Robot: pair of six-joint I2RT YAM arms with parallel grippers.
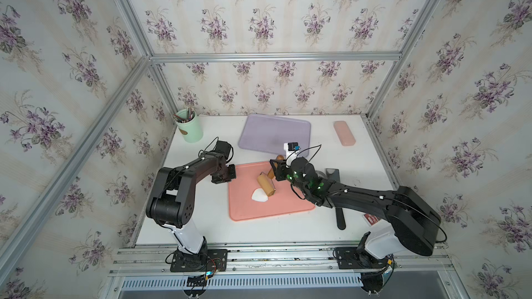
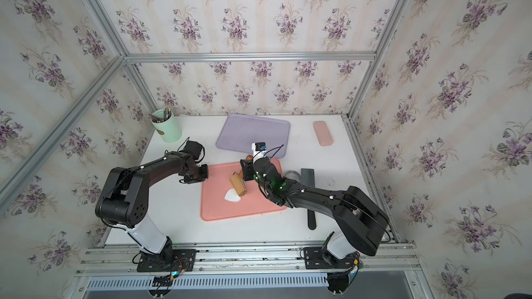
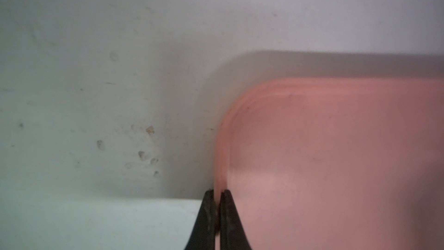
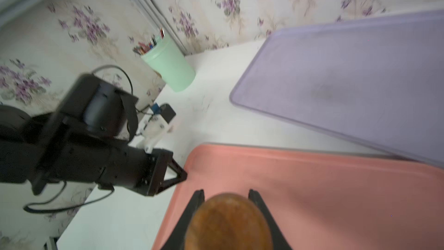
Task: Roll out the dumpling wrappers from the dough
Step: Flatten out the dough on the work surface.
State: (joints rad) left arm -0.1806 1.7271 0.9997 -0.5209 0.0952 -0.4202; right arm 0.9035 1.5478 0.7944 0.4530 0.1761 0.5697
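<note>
With the left gripper (image 3: 217, 193) pinching the rim of the pink tray (image 1: 288, 211) and the right gripper (image 4: 226, 192) clamped on the handle of the rolling pin (image 1: 266, 185), the pin meets only one edge of the dough (image 1: 259, 196) mid-tray, so a skewed push could stretch it lopsided.

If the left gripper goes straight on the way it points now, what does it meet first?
The left gripper, shut on the pink tray's rim, seems to point steeply down. It would likely press that rim onto the white table at once; the exact tilt is unclear.
</note>
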